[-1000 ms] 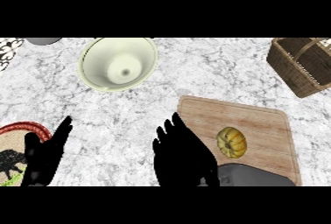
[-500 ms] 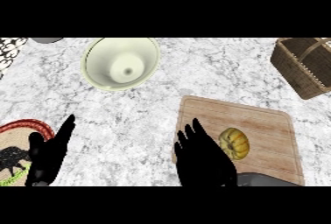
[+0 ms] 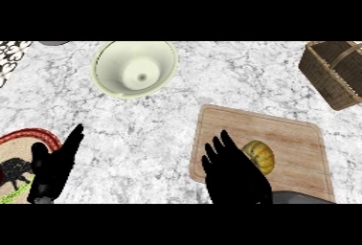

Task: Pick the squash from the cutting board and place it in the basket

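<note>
Grey-veined white marble worktop (image 3: 233, 81) spreads under me, and on it sits the pale rectangular wooden cutting board (image 3: 297, 136), set at a slight slant at the lower right. My right hand (image 3: 233, 174) rests over the board's near left part, just beside the small ribbed yellow-orange squash (image 3: 260, 155). I hold it there because the squash is what I must lift. My fingers (image 3: 228, 143) are straight and point away from me, spread a little, and they have hold of nothing. Their tips lie alongside the squash's left flank; whether they touch it I cannot tell.

The squash lies on the middle of the board, a squat rounded thing with lengthwise ribs, golden yellow with darker grooves. It looks smooth and hard, likely to roll if nudged from one side, so I judge that I must curl round it from above rather than push.

The brown woven wicker basket (image 3: 336, 74) stands at the upper right, well apart from the board and partly cut off by the view's edge; the carry will go forward and to the right.

My left hand (image 3: 55, 165) rests open at the lower left, fingers up, over the edge of a round red-rimmed woven mat (image 3: 28, 136). A wide cream ceramic bowl (image 3: 134, 67) stands at the upper left, out of the path
</note>
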Controlling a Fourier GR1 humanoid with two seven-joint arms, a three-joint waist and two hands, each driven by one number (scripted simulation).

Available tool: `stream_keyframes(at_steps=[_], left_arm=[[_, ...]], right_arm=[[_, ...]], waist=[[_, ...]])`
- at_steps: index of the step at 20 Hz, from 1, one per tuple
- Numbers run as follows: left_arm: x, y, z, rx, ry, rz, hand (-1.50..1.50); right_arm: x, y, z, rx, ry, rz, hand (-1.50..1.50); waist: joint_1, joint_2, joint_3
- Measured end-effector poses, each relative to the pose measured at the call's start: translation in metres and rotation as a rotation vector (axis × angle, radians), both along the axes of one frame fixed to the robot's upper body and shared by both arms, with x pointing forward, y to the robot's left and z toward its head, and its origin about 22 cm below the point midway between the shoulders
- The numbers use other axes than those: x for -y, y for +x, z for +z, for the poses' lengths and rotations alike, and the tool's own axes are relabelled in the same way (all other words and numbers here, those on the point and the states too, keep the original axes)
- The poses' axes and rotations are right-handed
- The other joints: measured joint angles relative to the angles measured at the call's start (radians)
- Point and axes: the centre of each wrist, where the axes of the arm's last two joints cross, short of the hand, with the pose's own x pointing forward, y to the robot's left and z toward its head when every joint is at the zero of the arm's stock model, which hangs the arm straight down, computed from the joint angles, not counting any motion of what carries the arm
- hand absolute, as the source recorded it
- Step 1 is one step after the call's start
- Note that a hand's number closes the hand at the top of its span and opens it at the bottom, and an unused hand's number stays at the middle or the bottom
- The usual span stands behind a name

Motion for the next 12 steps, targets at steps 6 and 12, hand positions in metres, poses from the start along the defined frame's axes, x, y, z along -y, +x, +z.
stream_keyframes(at_steps=[6,12], left_arm=[[0.001,0.001,0.002,-0.003,0.011,-0.003,0.0],[0.002,0.002,0.003,-0.007,0.006,0.003,0.0]], right_arm=[[0.007,0.005,-0.01,-0.01,0.0,-0.006,-1.5],[0.008,0.009,-0.036,-0.006,-0.027,-0.004,-1.5]], waist=[[0.004,0.002,-0.002],[0.005,0.002,-0.003]])
